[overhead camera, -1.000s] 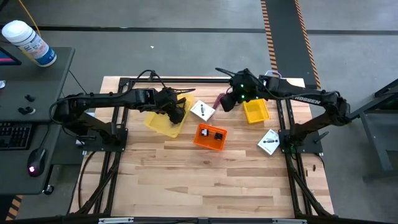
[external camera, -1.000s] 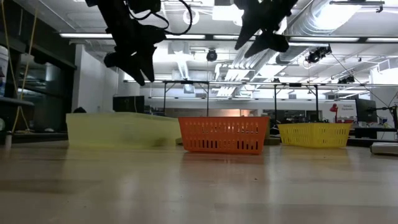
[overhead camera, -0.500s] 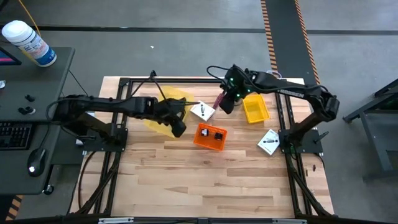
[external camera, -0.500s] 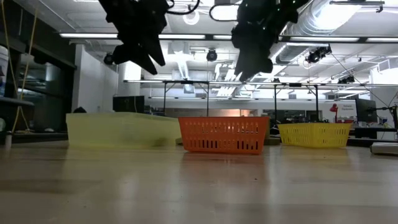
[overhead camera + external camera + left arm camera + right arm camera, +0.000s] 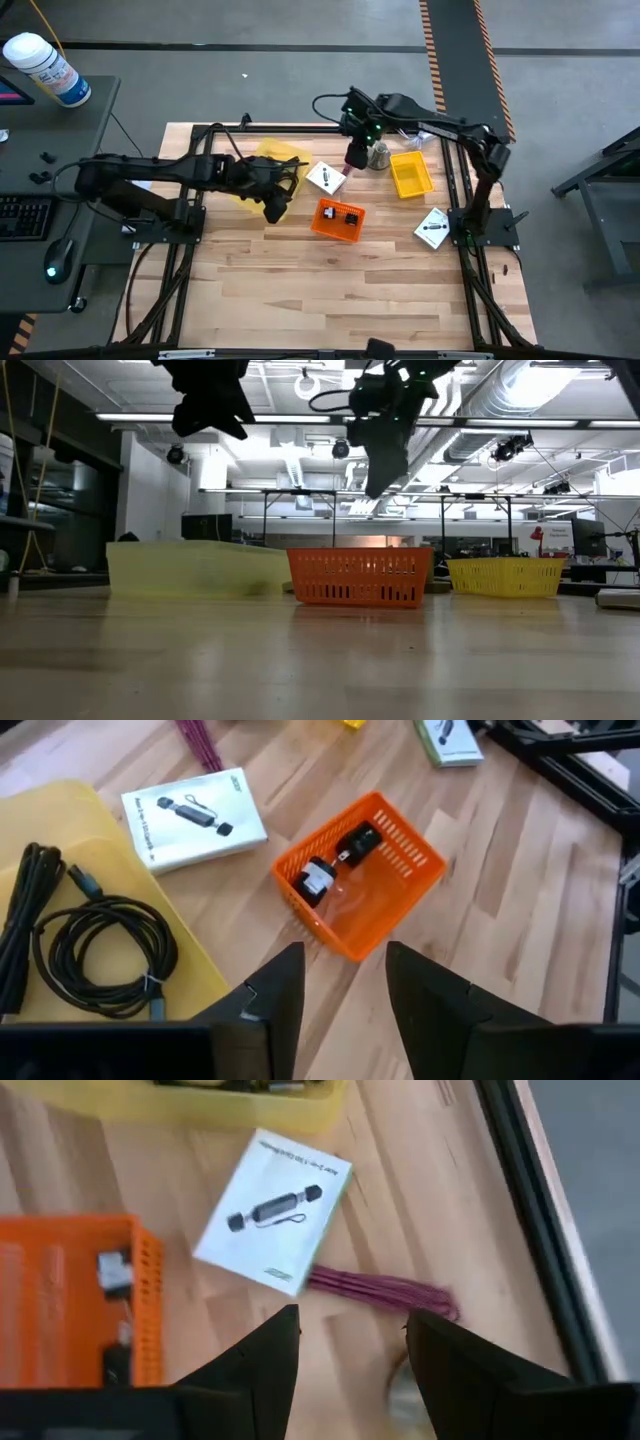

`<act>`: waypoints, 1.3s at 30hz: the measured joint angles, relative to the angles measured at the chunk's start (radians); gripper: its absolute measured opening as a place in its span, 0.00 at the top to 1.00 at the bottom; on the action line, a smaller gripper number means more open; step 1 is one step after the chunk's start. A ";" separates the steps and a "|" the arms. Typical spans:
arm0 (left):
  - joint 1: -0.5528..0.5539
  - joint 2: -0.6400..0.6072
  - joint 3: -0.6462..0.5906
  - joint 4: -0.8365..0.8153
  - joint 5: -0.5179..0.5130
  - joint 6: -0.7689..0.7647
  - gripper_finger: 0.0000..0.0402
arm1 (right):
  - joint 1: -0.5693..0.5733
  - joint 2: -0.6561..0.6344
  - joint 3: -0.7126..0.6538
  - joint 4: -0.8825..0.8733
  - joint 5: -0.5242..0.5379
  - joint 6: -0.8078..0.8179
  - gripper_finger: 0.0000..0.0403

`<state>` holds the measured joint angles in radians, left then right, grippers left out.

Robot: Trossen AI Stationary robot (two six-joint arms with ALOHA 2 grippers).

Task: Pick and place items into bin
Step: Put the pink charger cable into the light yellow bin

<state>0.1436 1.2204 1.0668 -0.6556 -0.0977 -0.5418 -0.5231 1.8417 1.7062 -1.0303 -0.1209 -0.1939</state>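
Note:
My left gripper [image 5: 272,203] is open and empty, above the table just near of the pale yellow bin [image 5: 262,168], which holds black cables [image 5: 90,945]. The orange basket [image 5: 338,219] holds two tiny black-and-white cubes [image 5: 335,865]. My right gripper [image 5: 357,156] is open and empty above the bundle of thin maroon cords [image 5: 385,1290], which lies flat on the table beside a white card [image 5: 275,1210]. The silver bell-shaped object [image 5: 378,155] stands next to it. A second white card [image 5: 432,228] lies at the right.
A small bright yellow basket [image 5: 411,176] stands at the far right. Black frame rails [image 5: 455,170] run along the table's sides and far edge. Bare wood [image 5: 330,290] fills the near half of the table.
My left gripper has gone from over the pale yellow bin toward the table's near edge and has risen. My right arm has swung toward the far edge, and its gripper has gone a little toward the table's left, over the bundle of thin maroon cords.

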 joint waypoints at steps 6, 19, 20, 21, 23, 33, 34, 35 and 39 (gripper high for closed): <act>0.000 -0.011 0.000 -0.007 0.011 0.012 0.70 | -0.002 0.136 0.165 -0.144 0.026 -0.207 0.57; 0.000 -0.011 0.000 0.018 -0.061 -0.002 0.69 | -0.024 0.255 0.209 -0.092 0.289 -0.444 0.56; 0.000 -0.011 0.000 0.026 -0.068 -0.011 0.69 | -0.032 0.255 0.209 -0.071 0.258 -0.450 0.56; 0.000 -0.011 0.000 0.033 -0.072 -0.015 0.69 | -0.044 0.255 0.209 -0.056 0.216 -0.475 0.56; 0.000 -0.011 0.000 0.048 -0.079 -0.019 0.69 | -0.067 0.255 0.209 -0.049 0.112 -0.581 0.56; 0.001 -0.011 0.000 0.167 -0.080 -0.041 0.69 | -0.159 0.320 0.210 -0.050 -0.131 -0.802 0.60; 0.001 -0.011 0.000 0.176 -0.080 -0.041 0.69 | -0.163 0.329 0.210 -0.058 -0.133 -0.802 0.61; 0.001 -0.011 0.000 0.186 -0.080 -0.041 0.69 | -0.166 0.337 0.209 -0.065 -0.135 -0.803 0.61; 0.001 -0.011 0.000 0.205 -0.080 -0.032 0.69 | -0.168 0.351 0.209 -0.073 -0.147 -0.826 0.62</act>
<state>0.1444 1.2091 1.0668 -0.4504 -0.1772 -0.5741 -0.6914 2.1929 1.9152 -1.1032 -0.2674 -1.0195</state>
